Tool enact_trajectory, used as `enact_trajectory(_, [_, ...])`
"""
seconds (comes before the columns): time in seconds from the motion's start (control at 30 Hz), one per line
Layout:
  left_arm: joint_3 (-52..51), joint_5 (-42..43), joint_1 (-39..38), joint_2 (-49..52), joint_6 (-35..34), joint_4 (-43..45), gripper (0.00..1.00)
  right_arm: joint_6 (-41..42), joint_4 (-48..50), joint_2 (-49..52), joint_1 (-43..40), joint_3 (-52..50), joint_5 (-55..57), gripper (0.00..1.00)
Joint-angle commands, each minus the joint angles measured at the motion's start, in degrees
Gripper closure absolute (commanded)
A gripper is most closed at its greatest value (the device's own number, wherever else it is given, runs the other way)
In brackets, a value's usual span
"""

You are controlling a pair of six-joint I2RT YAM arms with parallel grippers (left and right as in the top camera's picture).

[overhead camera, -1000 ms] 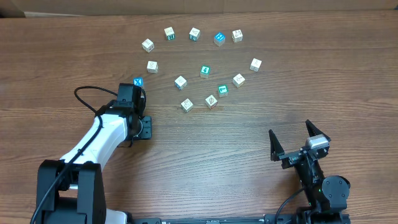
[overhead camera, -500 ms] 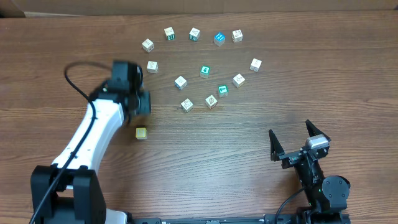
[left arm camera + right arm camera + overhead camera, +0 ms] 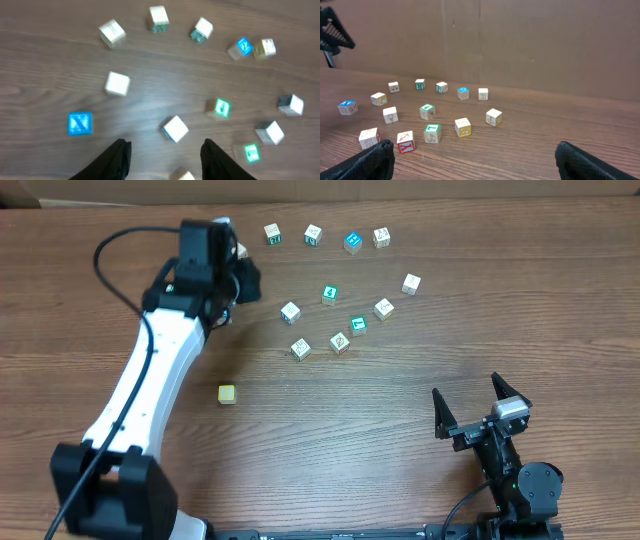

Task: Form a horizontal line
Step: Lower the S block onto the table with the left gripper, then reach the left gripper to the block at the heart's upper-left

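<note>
Pale yellow wooden cube (image 3: 228,393) now lies alone, lower left of centre. The left gripper (image 3: 165,149) let it go and has moved to the scattered wooden cubes (image 3: 290,311) at upper left, fingers apart and empty. Right gripper (image 3: 467,394) parked lower right, spread wide. Line looks just started.

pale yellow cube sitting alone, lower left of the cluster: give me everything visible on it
The pale yellow cube is a small block. Its top face is plain pale yellow, and no marking is readable from overhead. The material is hard to tell, but the finish looks matte. It sits flat on the wood-grain table, roughly square to the table edge, on its own below and left of the other cubes. Nothing touches it: the left gripper is open and well away, over the cluster.
</note>
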Motion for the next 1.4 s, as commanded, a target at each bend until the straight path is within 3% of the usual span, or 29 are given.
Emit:
enact_trajectory(0.0, [8.8,0.7,-2.1,6.8,-0.5,-5.6,0.57,0.2,0.3,-0.7,-0.1,-0.6,0.5,0.0])
enact_trajectory(0.2, [23.7,-1.4,-4.7,18.4,0.1,-17.6,0.57,0.2,0.3,-0.7,-0.1,-0.6,0.5,0.0])
enact_trajectory(0.27, [24.5,-2.4,-5.7,20.7,0.1,-17.9,0.56,0.2,0.3,-0.7,-0.1,-0.6,0.5,0.0])
enact_trajectory(0.37, [24.5,-4.3,-7.0,24.0,-0.4,-18.0,0.46,0.2,0.3,-0.7,-0.1,-0.6,0.5,0.0])
enact_trajectory(0.57, [24.5,-3.7,-8.1,29.7,-3.8,-17.4,0.4,0.2,0.3,-0.7,-0.1,-0.6,0.5,0.0])
enact_trajectory(0.7, [24.4,-3.9,-8.0,31.6,-9.9,-16.8,0.48,0.2,0.3,-0.7,-0.1,-0.6,0.5,0.0])
enact_trajectory(0.87, [24.4,-3.9,-8.0,33.0,-16.4,-16.0,0.46,0.2,0.3,-0.7,-0.1,-0.6,0.5,0.0])
enact_trajectory(1.07, [24.4,-3.9,-8.1,35.7,-18.4,-14.9,0.45,0.2,0.3,-0.7,-0.1,-0.6,0.5,0.0])
enact_trajectory(1.2, [24.4,-3.9,-8.1,36.6,-18.3,-15.2,0.54,0.2,0.3,-0.7,-0.1,-0.6,0.5,0.0])
enact_trajectory(1.37, [24.4,-3.9,-8.0,36.6,-18.3,-15.1,0.55,0.2,0.3,-0.7,-0.1,-0.6,0.5,0.0])
